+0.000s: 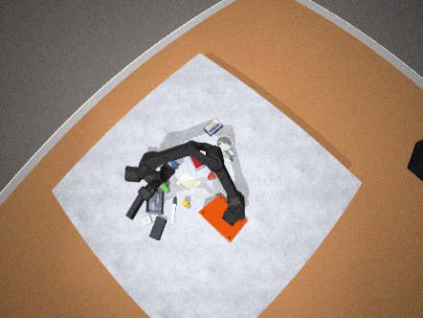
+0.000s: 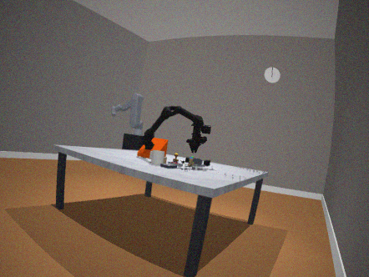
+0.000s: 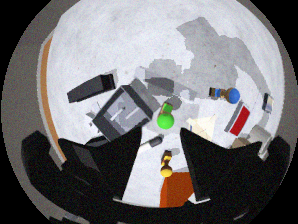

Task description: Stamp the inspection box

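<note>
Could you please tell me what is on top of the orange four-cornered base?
The arm's black foot covers part of the orange base; small dark spots show elsewhere on it. Whatever lies directly beneath the foot is hidden.

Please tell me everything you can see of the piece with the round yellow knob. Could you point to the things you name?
The yellow-knobbed piece [image 1: 186,204] [image 2: 176,154] [image 3: 166,170] looks like a small hand stamp: a smooth, glossy yellow ball on a narrower yellow neck, above a darker brownish foot. Its material might be painted wood or plastic. It stands upright on the pale bench [image 1: 282,192] [image 2: 209,183] [image 3: 115,40], between the white marker [image 1: 173,212] [image 3: 146,146] and the orange block [image 1: 213,211] [image 2: 159,145] [image 3: 175,190], touching neither. Its underside is hidden, and no lettering is readable.
</note>
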